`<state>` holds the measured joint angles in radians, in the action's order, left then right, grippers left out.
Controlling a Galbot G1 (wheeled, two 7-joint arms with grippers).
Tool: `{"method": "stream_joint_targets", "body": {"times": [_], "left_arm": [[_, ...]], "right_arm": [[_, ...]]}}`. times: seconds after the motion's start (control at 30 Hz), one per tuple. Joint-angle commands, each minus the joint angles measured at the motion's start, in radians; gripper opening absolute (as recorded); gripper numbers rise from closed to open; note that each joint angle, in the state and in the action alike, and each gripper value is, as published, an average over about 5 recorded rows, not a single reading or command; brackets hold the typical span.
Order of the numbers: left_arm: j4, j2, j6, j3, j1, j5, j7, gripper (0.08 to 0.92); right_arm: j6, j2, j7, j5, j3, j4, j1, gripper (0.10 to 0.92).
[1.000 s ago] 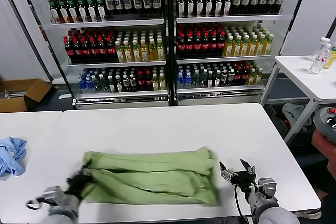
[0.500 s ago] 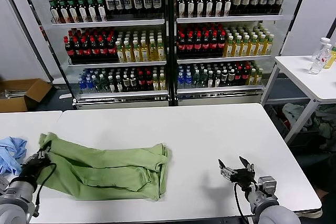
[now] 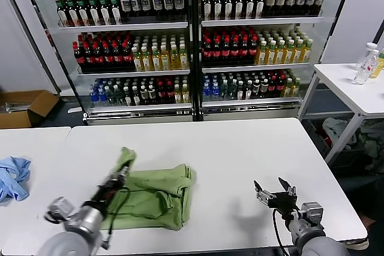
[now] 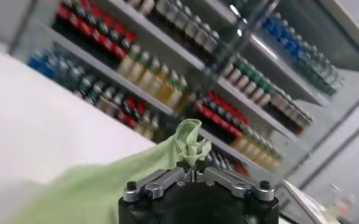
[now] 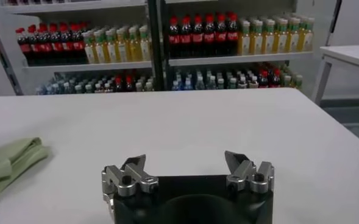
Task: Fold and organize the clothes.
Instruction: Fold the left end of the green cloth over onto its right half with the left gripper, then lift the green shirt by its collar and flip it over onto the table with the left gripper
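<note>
On table (image 3: pixel 240 148): left gripper (image 3: pixel 122 172) pinching green shirt (image 3: pixel 159 191); right gripper (image 3: pixel 275 189) spread wide, empty; no legible writing.

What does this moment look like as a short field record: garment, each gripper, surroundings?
garment: green shirt, partly folded on the white table, one end lifted
left gripper: shut on a bunched edge of the shirt, raised above the table
right gripper: open, holding nothing, near the table's front edge, apart from the shirt
other cloth: blue garment on the neighbouring table at the left
background: drinks cooler with shelves of bottles
</note>
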<state>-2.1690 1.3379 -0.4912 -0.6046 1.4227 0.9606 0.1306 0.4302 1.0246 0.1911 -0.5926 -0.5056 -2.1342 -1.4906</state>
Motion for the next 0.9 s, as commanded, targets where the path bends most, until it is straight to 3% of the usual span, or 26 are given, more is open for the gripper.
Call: {"method": "stream_joint_targets", "body": {"times": [0.03,0.17,0.4,0.6,0.73,0.9], "left_arm": [[0.162,0.052,0.016,0.319,-0.101,-0.214,0.026,0.094],[0.169,0.053,0.024,0.354,-0.109,-0.268,0.008,0.128],[0.063,0.088,0.018,0.341,-0.070,-0.229,-0.038,0.313],[-0.002,0.057,0.071,0.169,0.016,-0.254,-0.019,0.487],[0.068,0.009,0.147,0.012,0.042,-0.415,0.022,0.608],[0.173,-0.044,0.126,-0.127,0.037,-0.383,0.022,0.745]], "right_arm": [[-0.001,0.002,-0.001,-0.001,-0.021,-0.008,-0.012,0.823],[0.000,0.003,-0.001,-0.002,-0.026,-0.009,-0.016,0.823],[0.002,0.002,0.000,-0.003,-0.022,-0.006,-0.009,0.823],[0.002,0.011,0.000,-0.002,-0.009,0.000,0.005,0.823],[0.000,0.018,-0.001,-0.002,0.002,0.015,0.020,0.823],[0.000,0.013,0.000,-0.002,0.018,0.018,0.039,0.823]]}}
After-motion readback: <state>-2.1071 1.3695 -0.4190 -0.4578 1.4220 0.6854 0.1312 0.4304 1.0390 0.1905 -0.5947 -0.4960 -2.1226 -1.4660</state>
